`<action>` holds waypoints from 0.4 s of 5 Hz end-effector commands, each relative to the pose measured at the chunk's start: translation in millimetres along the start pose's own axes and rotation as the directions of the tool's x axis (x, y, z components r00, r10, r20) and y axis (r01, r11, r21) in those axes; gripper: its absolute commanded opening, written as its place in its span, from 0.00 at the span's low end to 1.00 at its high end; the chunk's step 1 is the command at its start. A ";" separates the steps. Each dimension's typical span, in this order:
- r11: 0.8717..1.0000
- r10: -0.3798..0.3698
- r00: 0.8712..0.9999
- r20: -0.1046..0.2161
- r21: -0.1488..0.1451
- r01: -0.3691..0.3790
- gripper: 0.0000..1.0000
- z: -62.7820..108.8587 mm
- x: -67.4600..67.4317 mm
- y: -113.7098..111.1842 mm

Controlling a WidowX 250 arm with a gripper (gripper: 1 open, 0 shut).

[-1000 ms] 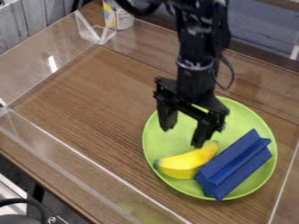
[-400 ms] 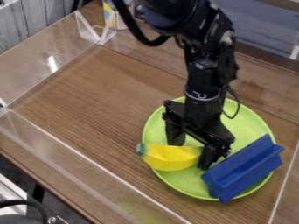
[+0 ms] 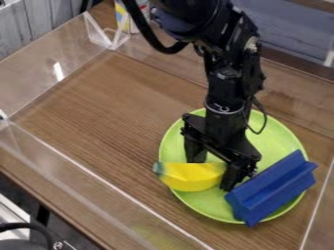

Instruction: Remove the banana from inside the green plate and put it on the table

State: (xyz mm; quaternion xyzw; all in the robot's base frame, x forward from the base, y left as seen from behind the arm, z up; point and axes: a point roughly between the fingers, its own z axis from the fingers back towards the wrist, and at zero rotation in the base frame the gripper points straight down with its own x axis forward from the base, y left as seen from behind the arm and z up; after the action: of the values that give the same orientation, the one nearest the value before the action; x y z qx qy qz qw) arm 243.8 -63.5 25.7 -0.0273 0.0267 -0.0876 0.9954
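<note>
The table [image 3: 104, 107] was the biggest thing there, dark brown wood grain running from the near left up toward the back, with clear acrylic walls [image 3: 46, 63] standing round its edges. At about four o'clock from its middle lay the green plate [image 3: 181, 196], round and shallow-rimmed, close to the right-hand side of the view. The black arm [image 3: 220, 44] came down from twelve o'clock and stood almost upright over the plate, blocking the view of the plate's centre. Inside the plate, at roughly three to four o'clock, a blue block [image 3: 271, 187] leaned with its upper end over the rim, crowding that side just beside the claw's right-hand finger. The gripper [image 3: 216, 168] pointed straight down with its two fingers spread wide, their tips low in the plate on either side of the banana's far end; I could not tell whether they touched it, and they had not closed on it. The banana [image 3: 189, 176] sat in the plate at about eight to nine o'clock, yellow and curved, its near end toward the rim and its other end partly hidden behind the fingers. Far off at eleven o'clock, beyond the back wall, something yellow and white [image 3: 121, 18] showed, too blurred to name.
</note>
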 end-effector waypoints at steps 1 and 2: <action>1.000 0.009 0.999 0.035 -0.005 -0.009 1.00 7.8 3.4 2.2; 1.000 0.011 0.999 0.038 -0.008 -0.011 1.00 8.3 3.1 2.7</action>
State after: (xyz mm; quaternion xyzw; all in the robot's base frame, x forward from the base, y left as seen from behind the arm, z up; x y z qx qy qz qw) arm 242.9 -62.2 24.7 -0.0301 0.0275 -0.0857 0.9955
